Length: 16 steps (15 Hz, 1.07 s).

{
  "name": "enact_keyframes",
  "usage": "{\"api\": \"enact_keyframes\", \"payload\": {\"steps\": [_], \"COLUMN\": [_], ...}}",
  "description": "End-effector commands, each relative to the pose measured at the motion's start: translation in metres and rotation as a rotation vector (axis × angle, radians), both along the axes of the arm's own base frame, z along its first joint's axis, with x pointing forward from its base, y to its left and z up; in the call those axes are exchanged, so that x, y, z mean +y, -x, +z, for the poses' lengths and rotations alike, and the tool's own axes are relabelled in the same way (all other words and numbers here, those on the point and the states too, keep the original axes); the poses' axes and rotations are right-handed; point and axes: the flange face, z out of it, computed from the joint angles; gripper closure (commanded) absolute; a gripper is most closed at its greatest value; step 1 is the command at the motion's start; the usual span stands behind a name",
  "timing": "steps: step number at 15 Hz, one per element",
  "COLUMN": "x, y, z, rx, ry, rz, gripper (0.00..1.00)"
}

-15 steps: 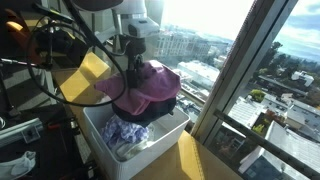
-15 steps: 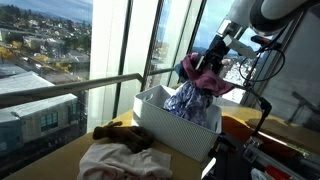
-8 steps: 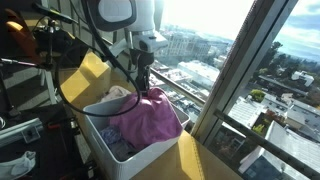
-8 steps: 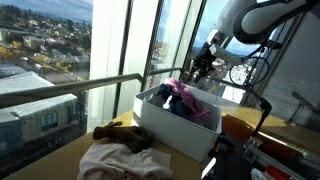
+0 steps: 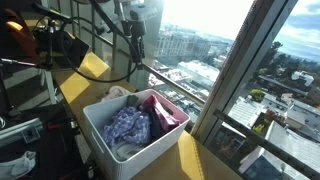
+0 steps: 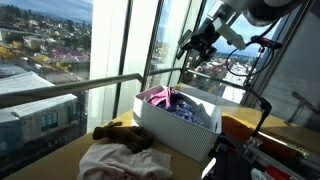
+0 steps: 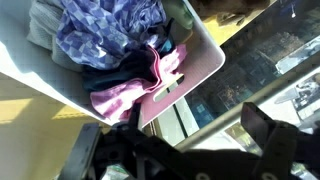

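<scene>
1. Your gripper (image 6: 197, 45) hangs high in the air. In the wrist view its two fingers (image 7: 272, 132) stand wide apart, and there is nothing between them. It holds nothing and touches nothing.
2. Look straight down from it. The pink cloth (image 7: 135, 95) is the closest thing to the gripper, but there is a clear gap of air between the two.
3. The pink cloth lies inside the white bin (image 5: 100, 145), on the side next to the window. All of it lies inside the bin's wall in the wrist view. Its long way runs along that wall.
4. Just beside it, in the same bin, lies a blue patterned cloth (image 5: 127, 125). The two cloths touch. The blue one lies on the side away from the window.
5. You have only one arm here, so there is no nearer one to pick.
6. Farther off, on the yellow table (image 6: 55, 158), a brown soft thing (image 6: 120, 133) lies just beside the bin. A pale pink pile of cloth (image 6: 120, 160) lies near it.
7. Farthest off is the town beyond the glass.
8. You can read no words, names or labels on anything here.
</scene>
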Motion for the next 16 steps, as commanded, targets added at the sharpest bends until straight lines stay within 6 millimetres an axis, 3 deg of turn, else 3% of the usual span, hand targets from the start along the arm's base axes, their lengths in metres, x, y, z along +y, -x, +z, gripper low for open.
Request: {"api": "enact_keyframes", "payload": {"steps": [1,3,5,9,16], "x": [0.092,0.143,0.178,0.213,0.270], "y": [0.005,0.003,0.000,-0.017,-0.032], "z": [0.002,-0.020,-0.042,-0.085,-0.195], "rx": [-0.003,0.014,0.039,0.103,0.250], "ry": [-0.021,-0.038,-0.047,-0.047,-0.046], "rz": [0.091,0.151,0.198,0.255,0.311], "gripper": [0.00,0.00,0.00,0.00,0.00]}}
